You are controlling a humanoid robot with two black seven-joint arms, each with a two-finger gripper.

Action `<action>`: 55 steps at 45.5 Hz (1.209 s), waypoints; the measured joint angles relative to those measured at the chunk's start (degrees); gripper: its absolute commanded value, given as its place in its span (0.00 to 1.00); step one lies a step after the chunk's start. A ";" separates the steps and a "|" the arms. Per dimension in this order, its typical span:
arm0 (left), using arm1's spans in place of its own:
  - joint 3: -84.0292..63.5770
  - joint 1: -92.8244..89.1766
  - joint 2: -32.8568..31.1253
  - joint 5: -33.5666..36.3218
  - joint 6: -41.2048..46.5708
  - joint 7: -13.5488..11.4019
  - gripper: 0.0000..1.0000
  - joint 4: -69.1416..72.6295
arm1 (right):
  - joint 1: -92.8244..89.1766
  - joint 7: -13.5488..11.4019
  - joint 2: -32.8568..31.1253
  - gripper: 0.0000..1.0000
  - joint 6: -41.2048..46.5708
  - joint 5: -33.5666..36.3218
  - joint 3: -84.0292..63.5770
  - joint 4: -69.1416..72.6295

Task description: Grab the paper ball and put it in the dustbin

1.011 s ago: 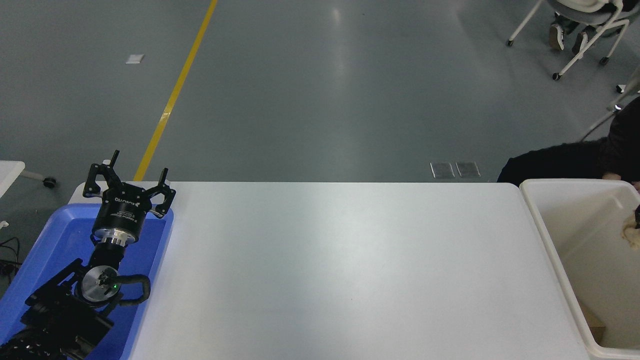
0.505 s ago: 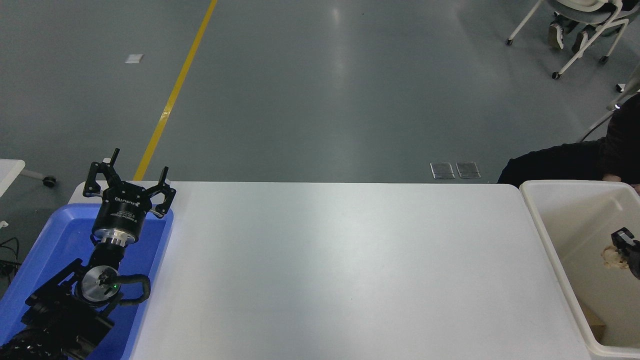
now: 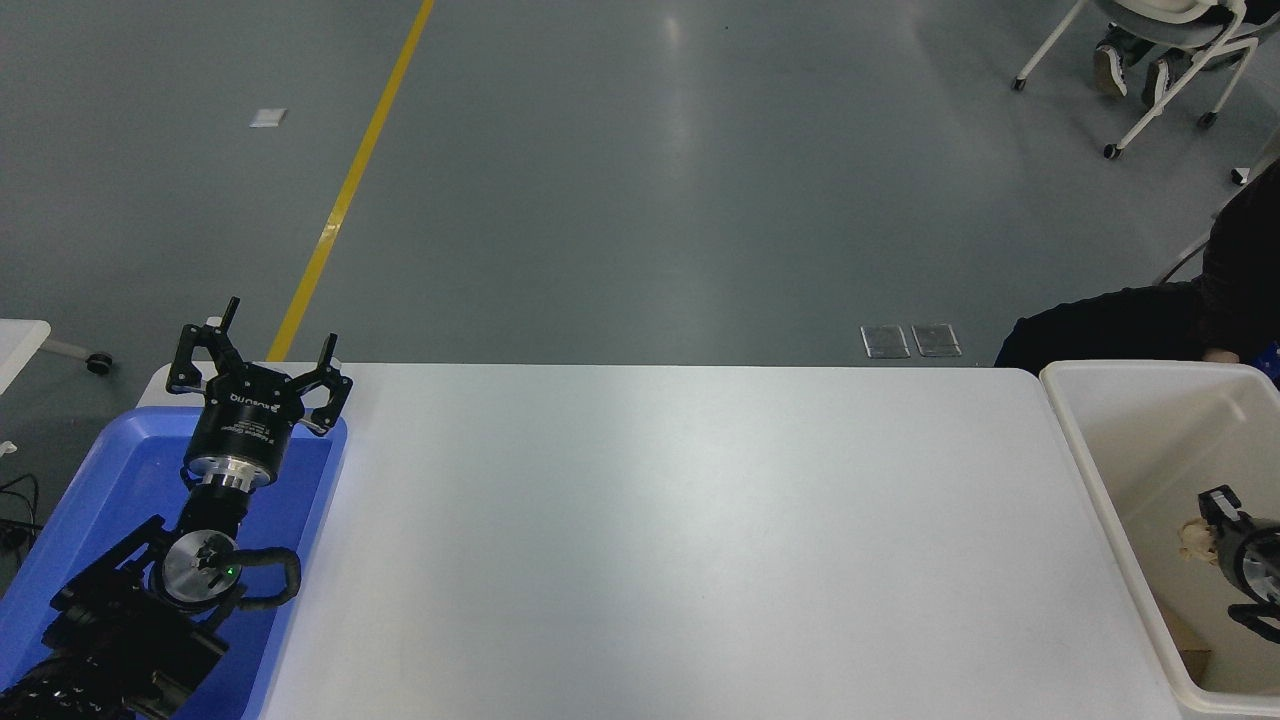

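Paper ball [image 3: 1194, 541] is being let go by the right gripper [image 3: 1212, 528], inside the dustbin [image 3: 1100, 470] at the right edge of the tabletop [image 3: 680, 540]. Only a small tan lump shows, pressed against the black fingers, but the gripper is opening to let go of the ball.

A second ago the ball was only a pale lump at the very edge of the picture. Now the right gripper has come further left and lower, and more of its round body shows. The ball has come with it. That means the ball is already over the bin, well inside the rim. I think the carrying part is done and the letting go has begun.

The ball lies at the tip of the gripper, on its left side, touching it. It hangs near the bin's left wall, and I cannot tell how far it is above the bottom.

The left gripper [image 3: 262, 352] is parked over a blue tray [image 3: 300, 520] at the lower left, with its fingers spread wide and nothing in them.
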 measured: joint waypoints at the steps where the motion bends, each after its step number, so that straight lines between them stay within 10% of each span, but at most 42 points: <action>1: 0.00 0.00 0.00 0.00 0.00 0.00 1.00 0.00 | 0.00 0.04 0.01 1.00 0.00 0.02 0.00 -0.01; 27: 0.00 -0.04 0.00 0.04 0.00 0.00 1.00 -0.02 | 5.74 0.33 -2.08 1.00 0.63 -1.48 -5.18 4.10; 55: 0.33 -0.18 0.00 0.05 -0.24 0.06 1.00 -0.06 | 53.20 0.30 -13.19 1.00 12.63 -14.12 -41.10 48.12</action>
